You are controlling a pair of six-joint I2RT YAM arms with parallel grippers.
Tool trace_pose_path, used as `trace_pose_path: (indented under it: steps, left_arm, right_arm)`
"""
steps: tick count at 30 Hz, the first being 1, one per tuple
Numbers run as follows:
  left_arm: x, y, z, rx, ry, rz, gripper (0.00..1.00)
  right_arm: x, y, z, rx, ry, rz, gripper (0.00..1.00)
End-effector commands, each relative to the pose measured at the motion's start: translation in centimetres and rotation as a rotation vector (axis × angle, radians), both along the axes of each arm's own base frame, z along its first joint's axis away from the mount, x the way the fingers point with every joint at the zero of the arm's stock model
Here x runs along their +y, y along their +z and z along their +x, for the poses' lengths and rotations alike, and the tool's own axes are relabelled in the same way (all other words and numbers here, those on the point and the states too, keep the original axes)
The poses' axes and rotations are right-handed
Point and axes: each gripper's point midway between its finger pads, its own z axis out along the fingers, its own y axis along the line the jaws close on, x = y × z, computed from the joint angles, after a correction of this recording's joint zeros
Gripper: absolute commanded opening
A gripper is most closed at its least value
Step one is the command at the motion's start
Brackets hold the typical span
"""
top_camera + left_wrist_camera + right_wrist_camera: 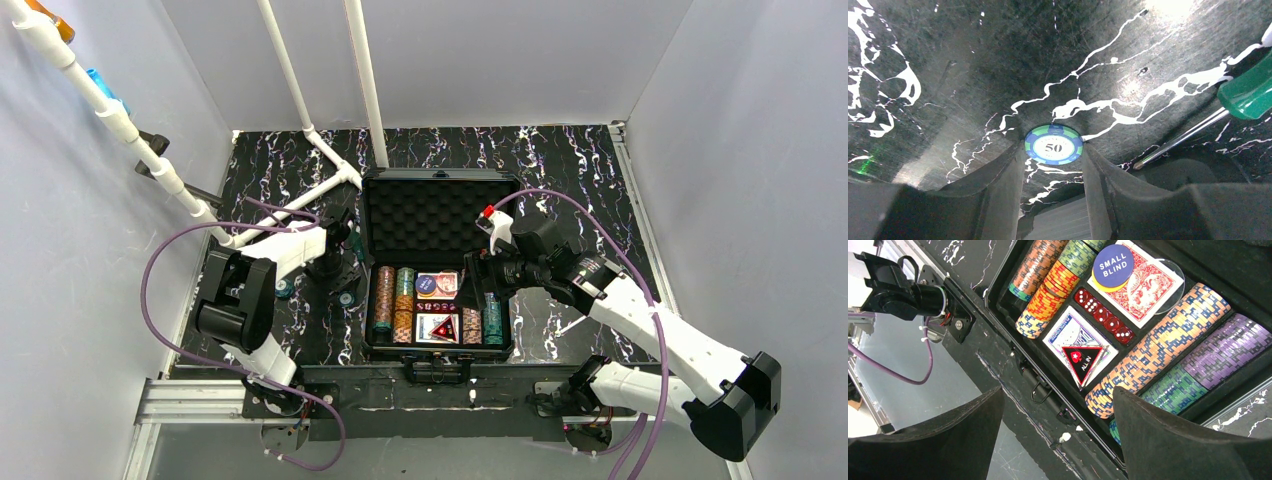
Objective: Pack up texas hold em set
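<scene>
A green and blue poker chip (1053,145) marked 50 lies flat on the black marbled table. My left gripper (1053,146) is down on it left of the case, and both fingertips touch the chip's edges. The black case (440,200) stands open, its foam lid raised. Rows of striped chips (1168,335), card decks (1143,287), red dice (1103,315) and the red triangle piece (1081,362) fill its tray. My right gripper (1057,390) hovers open over the case's front right edge (1048,400), holding nothing.
A green-handled screwdriver (1248,92) lies just right of the left gripper, its metal tip (1139,165) close to the right finger. White pipes (300,195) cross the table behind the left arm. A round "small blind" button (1113,265) rests on a deck.
</scene>
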Motion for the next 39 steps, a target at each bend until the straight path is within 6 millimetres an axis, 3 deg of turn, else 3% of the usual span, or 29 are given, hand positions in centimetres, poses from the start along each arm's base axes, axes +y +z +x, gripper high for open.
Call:
trace_pose_path:
  steps: [1, 9, 18, 24, 30, 39]
  left_arm:
    - [1.6, 0.8, 0.2, -0.023, 0.001, 0.086, 0.34]
    - [3.4, 3.0, 1.0, -0.067, 0.013, 0.082, 0.31]
    - [11.0, 4.7, 1.4, -0.092, 0.131, 0.073, 0.31]
    - [14.1, 4.3, 2.2, -0.073, 0.182, 0.047, 0.3]
    - [15.3, 3.3, 2.6, -0.033, 0.198, 0.032, 0.31]
    - [15.6, 2.8, 2.9, -0.024, 0.205, 0.024, 0.38]
  right_arm:
    - [0.1, 1.4, 0.4, -0.036, -0.003, 0.024, 0.86]
    - [0.2, 1.2, 0.3, -0.027, -0.001, 0.023, 0.86]
    - [0.3, 1.1, 0.3, -0.022, -0.001, 0.03, 0.86]
    - [0.3, 1.2, 0.3, -0.022, -0.005, 0.034, 0.86]
    - [0.2, 1.2, 0.2, -0.022, -0.008, 0.031, 0.86]
    - [0.2, 1.1, 0.2, -0.021, -0.009, 0.031, 0.86]
